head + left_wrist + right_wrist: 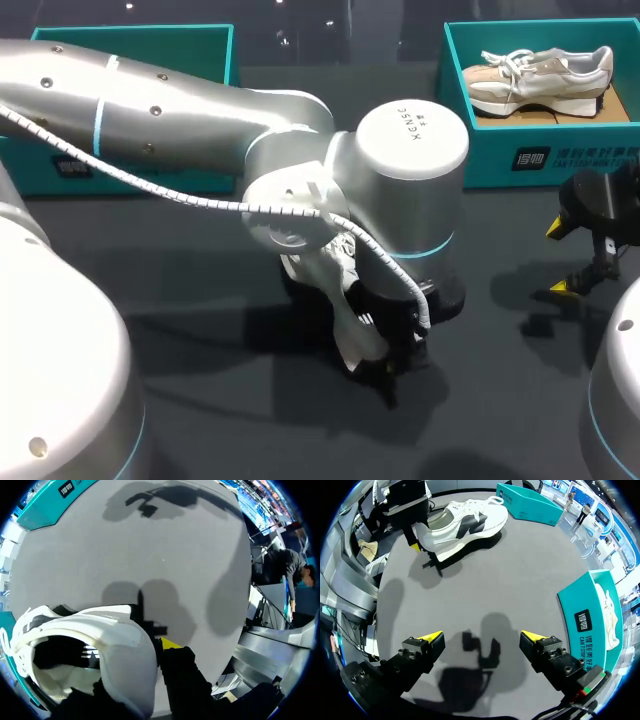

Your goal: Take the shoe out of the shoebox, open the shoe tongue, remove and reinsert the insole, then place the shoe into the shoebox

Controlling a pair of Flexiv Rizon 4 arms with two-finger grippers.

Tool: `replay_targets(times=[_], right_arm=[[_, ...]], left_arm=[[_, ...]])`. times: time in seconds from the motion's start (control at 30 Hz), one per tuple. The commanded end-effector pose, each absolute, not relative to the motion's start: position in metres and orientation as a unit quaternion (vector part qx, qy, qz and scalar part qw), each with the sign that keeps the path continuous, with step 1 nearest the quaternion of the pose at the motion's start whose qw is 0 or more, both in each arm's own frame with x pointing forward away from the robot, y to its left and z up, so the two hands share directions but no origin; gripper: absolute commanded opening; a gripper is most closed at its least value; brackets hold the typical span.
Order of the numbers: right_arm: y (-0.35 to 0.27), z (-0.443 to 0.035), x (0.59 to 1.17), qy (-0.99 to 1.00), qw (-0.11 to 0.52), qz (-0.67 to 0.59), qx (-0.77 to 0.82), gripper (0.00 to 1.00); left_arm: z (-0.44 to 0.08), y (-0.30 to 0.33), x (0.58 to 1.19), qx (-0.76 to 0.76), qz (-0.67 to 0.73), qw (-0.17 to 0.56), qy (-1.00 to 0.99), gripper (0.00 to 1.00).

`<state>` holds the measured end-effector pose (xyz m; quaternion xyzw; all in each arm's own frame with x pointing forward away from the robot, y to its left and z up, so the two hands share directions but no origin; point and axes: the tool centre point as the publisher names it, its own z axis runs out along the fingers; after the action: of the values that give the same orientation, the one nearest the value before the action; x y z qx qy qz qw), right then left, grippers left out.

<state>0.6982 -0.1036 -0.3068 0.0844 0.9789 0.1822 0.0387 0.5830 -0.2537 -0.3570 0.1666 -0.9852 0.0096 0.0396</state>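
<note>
Shoe removal looks complete: our left pincer (419,537) clamps the heel of the white-and-black lace-up sneaker (462,522) just above the dark grey surface (520,580), so carrying the shoe toward the left shoebox comes next, with our right pincer (482,637), spread wide, empty and well apart, staying still.

left arm over tabletop (500,400) middle, left gripper (417,537) clamped on shoe (465,522) heel; right gripper (482,637) wide open near right edge.
</note>
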Motion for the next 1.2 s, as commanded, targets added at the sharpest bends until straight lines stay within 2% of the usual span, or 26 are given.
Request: replay_targets(times=[0.03,0.1,0.77,1.03,1.2], right_arm=[[-0.103,-0.307,0.697,0.979,0.04,0.18,0.085,1.0],[-0.103,-0.307,0.697,0.979,0.04,0.18,0.085,1.0],[-0.103,-0.307,0.697,0.979,0.04,0.18,0.085,1.0],[-0.103,-0.307,0.697,0.979,0.04,0.18,0.085,1.0],[-0.103,-0.307,0.697,0.979,0.04,0.18,0.085,1.0]], left_arm=[[-0.312,-0.232,0.591,0.145,0.007,0.03,-0.989,0.0],[-0.292,-0.221,0.601,0.123,0.0,0.011,-0.992,0.0],[-0.289,-0.222,0.602,0.118,-0.002,0.005,-0.993,0.0],[-0.248,-0.192,0.642,0.092,0.018,0.024,-0.995,0.0],[-0.228,-0.164,0.668,0.083,0.025,0.001,-0.996,0.0]])
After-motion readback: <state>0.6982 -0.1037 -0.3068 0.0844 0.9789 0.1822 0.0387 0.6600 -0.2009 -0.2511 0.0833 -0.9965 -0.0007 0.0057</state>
